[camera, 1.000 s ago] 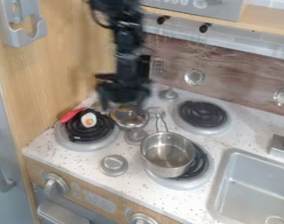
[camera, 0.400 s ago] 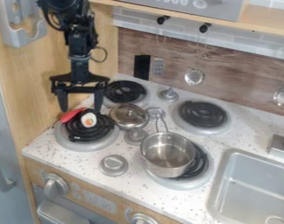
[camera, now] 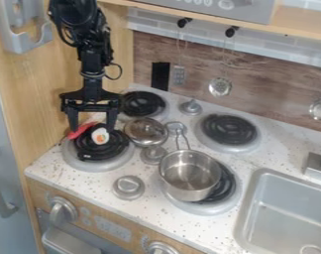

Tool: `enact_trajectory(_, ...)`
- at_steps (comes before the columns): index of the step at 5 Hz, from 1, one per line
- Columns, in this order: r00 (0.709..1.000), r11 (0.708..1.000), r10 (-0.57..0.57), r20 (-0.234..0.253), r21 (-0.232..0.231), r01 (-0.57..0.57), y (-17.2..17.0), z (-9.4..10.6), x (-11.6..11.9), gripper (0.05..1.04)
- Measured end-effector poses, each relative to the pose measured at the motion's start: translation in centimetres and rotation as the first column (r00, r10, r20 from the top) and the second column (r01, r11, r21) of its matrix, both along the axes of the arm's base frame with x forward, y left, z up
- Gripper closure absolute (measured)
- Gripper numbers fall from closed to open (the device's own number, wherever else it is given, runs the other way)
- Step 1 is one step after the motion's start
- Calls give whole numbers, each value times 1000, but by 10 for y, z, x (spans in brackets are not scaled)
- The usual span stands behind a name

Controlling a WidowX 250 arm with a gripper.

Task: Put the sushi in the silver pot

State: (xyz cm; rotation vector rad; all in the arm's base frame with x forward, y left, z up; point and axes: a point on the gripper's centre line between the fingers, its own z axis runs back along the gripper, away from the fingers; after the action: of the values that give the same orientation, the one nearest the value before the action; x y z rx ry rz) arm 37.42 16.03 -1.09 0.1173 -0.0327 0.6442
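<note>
1. Camera view, and the gripper (camera: 91, 129) hangs at the upper left, fingers (camera: 111, 118) pointing down and spread wide, one to each side, with nothing held between them!
2. Right below the tips, nearer the right-hand one in view, there's the sushi (camera: 100, 136), white with an orange middle, lying on the black coil of a burner (camera: 74, 159). Whether a tip touches it, I cannot tell.
3. By the left-hand tip, look, a red thing (camera: 80, 131) lies aslant at the coil's far left edge, partly overlapped by that finger in view.
4. Over to the right of the fingers and lower in view, the silver pot (camera: 180, 191) sits upright on another burner (camera: 209, 208), open at the top, its handle (camera: 180, 135) angled up and away toward the wall.
5. Between fingers and pot, a round metal piece (camera: 146, 131) rests on the speckled tabletop (camera: 87, 179).
6. Just behind the fingers, a third burner (camera: 142, 103); a fourth (camera: 229, 130) lies well off to their right.
7. Below and right of the fingers comes a grey knob (camera: 129, 187), and out at the far lower right, well apart from them, the sink (camera: 254, 193).
</note>
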Motion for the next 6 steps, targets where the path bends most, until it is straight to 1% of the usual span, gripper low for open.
enact_trajectory(1, 1000, 1000, 14, -2, 19, -14, 7, -6, 10, 83)
enact_trajectory(2, 1000, 999, 29, -2, 21, -29, 9, -10, 15, 83)
enact_trajectory(3, 999, 999, 34, -10, 10, -34, 4, -21, 20, 83)
enact_trajectory(4, 999, 999, 52, 1, 4, -52, 3, -22, 22, 83)
enact_trajectory(5, 998, 998, 64, 15, 0, -64, 0, -25, 23, 137)
enact_trajectory(6, 999, 999, 44, 0, -3, -44, -10, -36, 17, 429)
